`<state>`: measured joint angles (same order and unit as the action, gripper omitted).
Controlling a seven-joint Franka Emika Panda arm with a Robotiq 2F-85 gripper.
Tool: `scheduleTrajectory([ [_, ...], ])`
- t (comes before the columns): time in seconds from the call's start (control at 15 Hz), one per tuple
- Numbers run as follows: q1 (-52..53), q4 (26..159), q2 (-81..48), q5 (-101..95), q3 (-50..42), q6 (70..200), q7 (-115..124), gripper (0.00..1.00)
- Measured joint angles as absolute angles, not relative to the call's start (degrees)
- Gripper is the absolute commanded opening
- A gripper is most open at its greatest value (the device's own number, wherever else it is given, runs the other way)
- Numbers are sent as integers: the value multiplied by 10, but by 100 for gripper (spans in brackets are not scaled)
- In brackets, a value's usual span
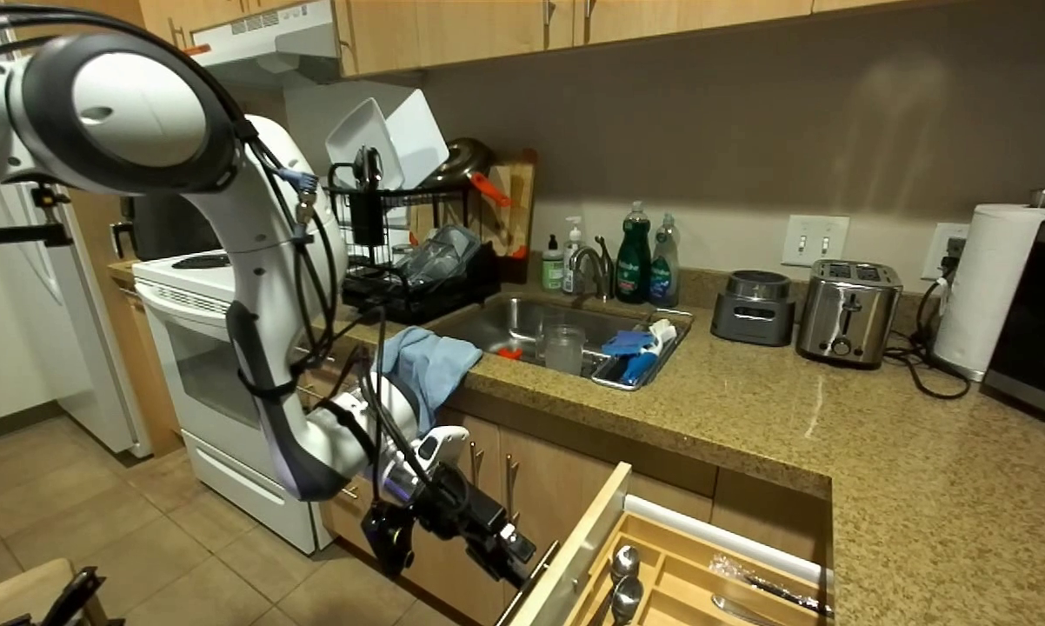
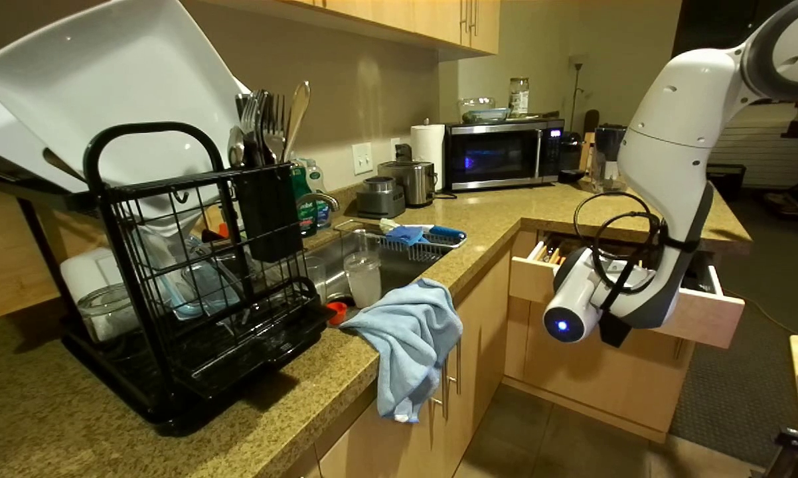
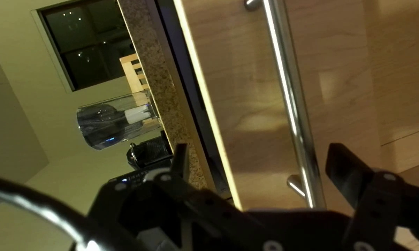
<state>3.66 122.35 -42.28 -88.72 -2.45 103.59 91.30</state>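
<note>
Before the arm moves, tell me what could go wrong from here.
The drawer handle appears off-centre between the open jaws in the wrist view, so closing might make one side meet it early, giving an uneven grip.

The cable crossing the lower left of the wrist view could snag as the arm moves.

The drawer stands open with spoons inside, so a hard bump might jolt it and rattle them.
</note>
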Motion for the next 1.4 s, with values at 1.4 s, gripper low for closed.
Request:
scheduleTrajectory([
  [1.4, 38, 1241, -482, -994, 13, 935, 858, 100],
])
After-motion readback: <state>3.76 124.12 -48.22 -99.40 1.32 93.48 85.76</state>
